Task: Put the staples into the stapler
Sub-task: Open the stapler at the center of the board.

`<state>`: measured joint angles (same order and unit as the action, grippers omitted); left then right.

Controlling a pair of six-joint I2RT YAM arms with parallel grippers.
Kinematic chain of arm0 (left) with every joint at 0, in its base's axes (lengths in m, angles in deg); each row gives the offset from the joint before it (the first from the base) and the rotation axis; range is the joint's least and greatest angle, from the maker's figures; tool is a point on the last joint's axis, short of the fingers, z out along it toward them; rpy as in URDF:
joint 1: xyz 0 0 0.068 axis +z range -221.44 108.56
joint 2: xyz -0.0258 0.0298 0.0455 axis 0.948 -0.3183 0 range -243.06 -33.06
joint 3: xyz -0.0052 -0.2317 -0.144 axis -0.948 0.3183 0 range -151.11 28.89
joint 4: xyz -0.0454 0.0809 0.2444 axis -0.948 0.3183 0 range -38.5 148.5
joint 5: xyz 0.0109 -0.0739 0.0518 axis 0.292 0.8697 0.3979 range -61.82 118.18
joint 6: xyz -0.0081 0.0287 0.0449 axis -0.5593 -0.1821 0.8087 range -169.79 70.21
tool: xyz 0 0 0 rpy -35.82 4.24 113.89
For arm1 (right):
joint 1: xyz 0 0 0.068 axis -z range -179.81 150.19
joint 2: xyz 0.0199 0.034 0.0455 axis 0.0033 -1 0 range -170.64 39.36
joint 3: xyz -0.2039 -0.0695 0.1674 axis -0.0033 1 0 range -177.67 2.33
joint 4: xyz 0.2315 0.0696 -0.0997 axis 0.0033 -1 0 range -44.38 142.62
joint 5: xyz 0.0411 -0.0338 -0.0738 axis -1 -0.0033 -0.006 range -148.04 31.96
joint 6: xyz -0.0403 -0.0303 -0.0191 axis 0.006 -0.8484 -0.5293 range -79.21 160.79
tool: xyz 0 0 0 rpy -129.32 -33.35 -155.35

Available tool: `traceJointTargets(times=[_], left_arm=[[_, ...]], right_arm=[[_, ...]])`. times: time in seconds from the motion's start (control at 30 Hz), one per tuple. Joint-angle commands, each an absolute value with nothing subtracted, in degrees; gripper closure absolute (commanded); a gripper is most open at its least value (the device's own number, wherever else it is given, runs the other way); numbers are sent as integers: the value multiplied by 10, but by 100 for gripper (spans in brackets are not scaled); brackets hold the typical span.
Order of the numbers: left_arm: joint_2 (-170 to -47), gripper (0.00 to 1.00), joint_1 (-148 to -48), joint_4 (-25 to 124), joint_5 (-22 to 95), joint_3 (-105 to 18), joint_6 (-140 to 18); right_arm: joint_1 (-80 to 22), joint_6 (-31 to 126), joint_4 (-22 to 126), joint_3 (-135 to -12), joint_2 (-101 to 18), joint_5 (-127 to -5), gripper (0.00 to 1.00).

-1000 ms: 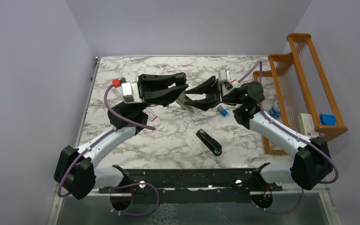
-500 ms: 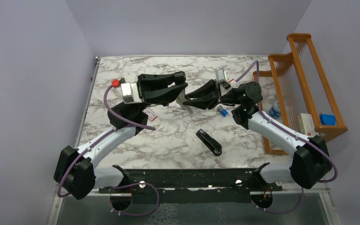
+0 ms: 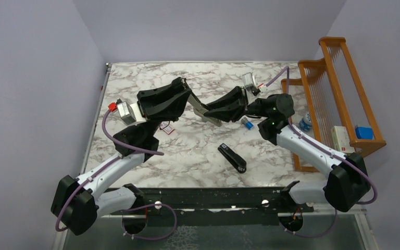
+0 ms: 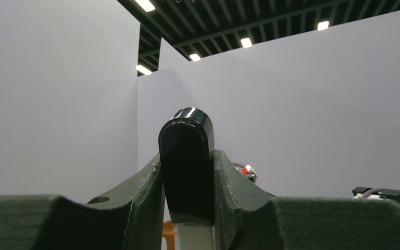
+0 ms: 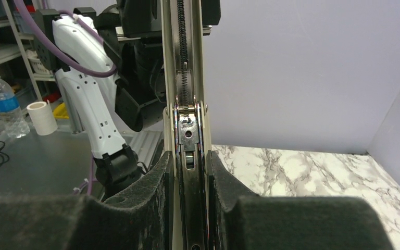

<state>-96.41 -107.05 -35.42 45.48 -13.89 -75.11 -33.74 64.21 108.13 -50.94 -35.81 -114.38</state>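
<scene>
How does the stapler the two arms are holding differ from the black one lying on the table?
The held stapler hangs in the air, clamped by the left gripper and right gripper; the lying stapler rests flat on the marble table, untouched. The held stapler is swung open, its silvery metal track and spring bared; the lying stapler is closed and shows only black. Only the lying stapler has a black body.

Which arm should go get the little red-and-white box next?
Probably left: the box lies close by the left tool, farther from the right tool; both grip the open stapler.
</scene>
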Motion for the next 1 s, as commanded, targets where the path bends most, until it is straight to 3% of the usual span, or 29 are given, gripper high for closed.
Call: traceJointTargets(times=[0.0,0.17,0.4,0.6,0.77,0.97], left_arm=[[-934,72,-1060,-509,368,-122,-686],[-915,55,-1060,-509,332,-93,-681],[-891,46,-1059,-501,295,-63,-669],[-852,30,-1059,-437,257,-41,-640],[-790,2,-1059,-297,214,-37,-586],[-730,1,-1059,-144,140,-20,-519]], right_arm=[[-335,667,1107,-525,-325,-1114,99],[-335,671,1083,-542,-317,-1100,99],[-335,668,1030,-565,-310,-1085,99],[-334,611,942,-583,-296,-1025,99],[-335,552,849,-606,-290,-957,99],[-335,474,731,-611,-306,-773,99]])
